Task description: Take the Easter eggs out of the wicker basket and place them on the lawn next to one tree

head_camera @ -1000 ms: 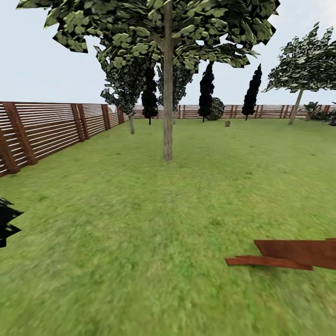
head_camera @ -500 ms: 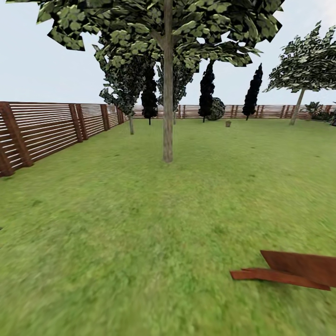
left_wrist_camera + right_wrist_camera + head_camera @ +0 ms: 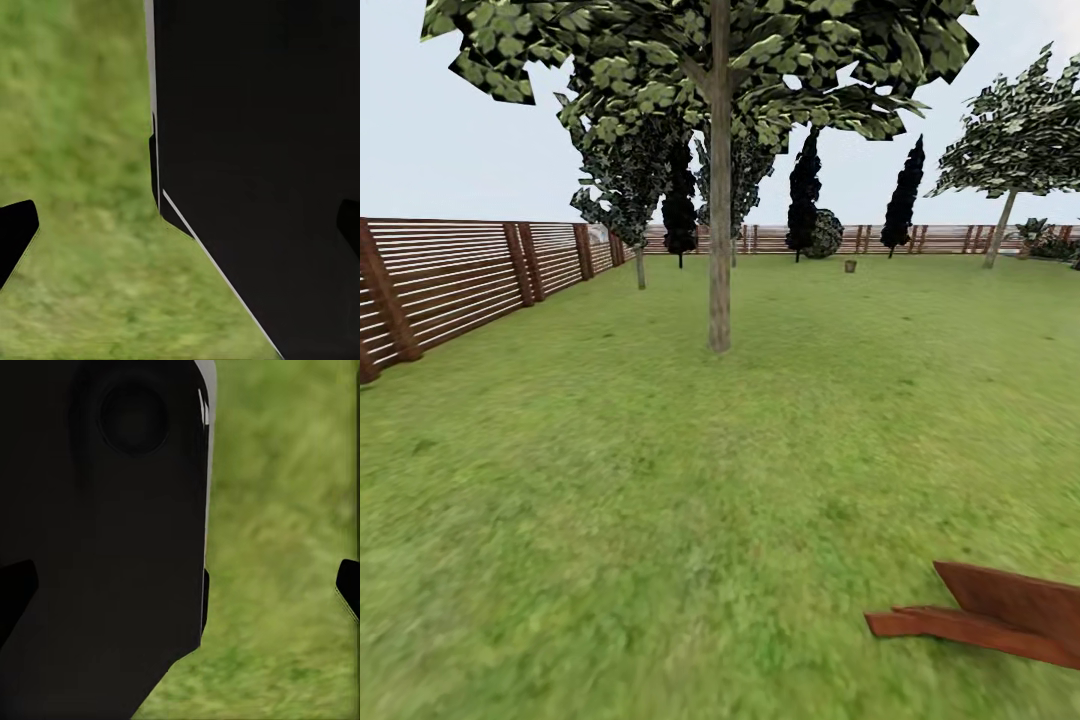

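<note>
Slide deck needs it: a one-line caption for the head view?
Robot's head view across the lawn toward a bare-trunked tree, a distant wicker basket near the fence.

no text, label, brand, number or sign can be read in any view.
</note>
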